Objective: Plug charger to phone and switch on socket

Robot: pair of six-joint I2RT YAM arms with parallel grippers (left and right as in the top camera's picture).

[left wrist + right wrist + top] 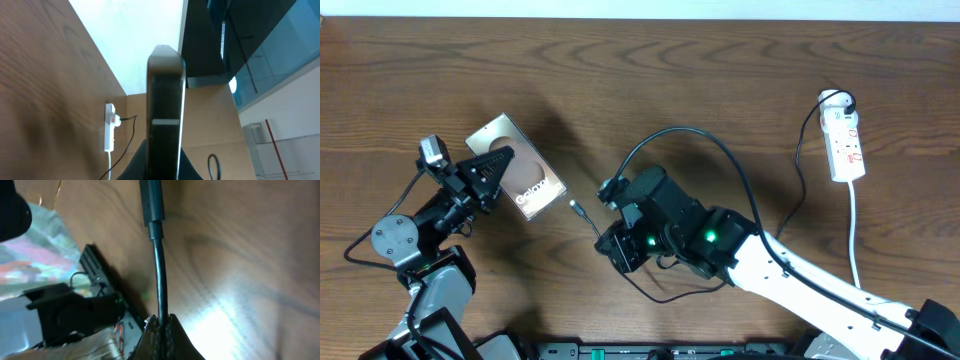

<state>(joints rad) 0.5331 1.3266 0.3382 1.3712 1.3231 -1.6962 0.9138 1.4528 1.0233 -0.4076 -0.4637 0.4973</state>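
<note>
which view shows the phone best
Overhead: the phone shows its glossy face and white lettering. Left wrist sees only its thin edge, close up. Right wrist shows the charger cable, no recognisable phone.
</note>
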